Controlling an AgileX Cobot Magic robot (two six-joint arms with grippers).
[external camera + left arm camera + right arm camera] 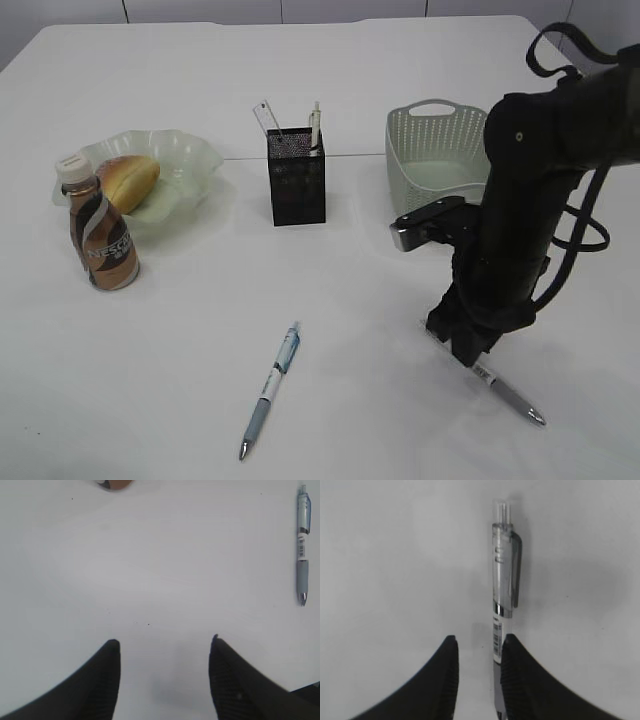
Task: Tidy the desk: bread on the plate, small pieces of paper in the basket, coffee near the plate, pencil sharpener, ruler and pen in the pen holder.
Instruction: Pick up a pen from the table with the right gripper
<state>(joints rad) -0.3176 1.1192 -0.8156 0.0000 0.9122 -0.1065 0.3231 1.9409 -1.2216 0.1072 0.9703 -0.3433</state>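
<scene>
Already much of the tidying appears done at the left of the bench [330,420]: the bread [127,181] lies on the plate [190,155], and the coffee [100,236] bottle stands upright just beside the plate's near rim. In the middle, the pen holder [297,176] stands upright with a ruler [266,116] and a white pen [316,126] sticking out of its top; whether the pencil sharpener is inside cannot be told. Nearer the front edge a blue pen [270,390] lies flat and untouched, apart from everything else. The same pen is seen at the right edge of the left wrist view, where the left gripper [165,647] is held above bare bench, released, with its jaws wide apart and nothing between them. To the right, the basket [436,150] stands behind the right arm, and no paper scraps are seen on the bench.

The step in hand is judged to be the pick-up of the grey pen [503,585], which lies flat at the right front of the bench. The right arm is bent steeply downward, so that the right gripper [479,650] is brought onto the pen's barrel near the middle. The jaws are set narrowly either side of the barrel; whether they are clenched on it or not cannot be told.

Next, a firm closure on the barrel is called for, then a lift, a carry leftward to the pen holder, and a tilt so the pen can be dropped in end first. The blue pen is left for afterwards.
</scene>
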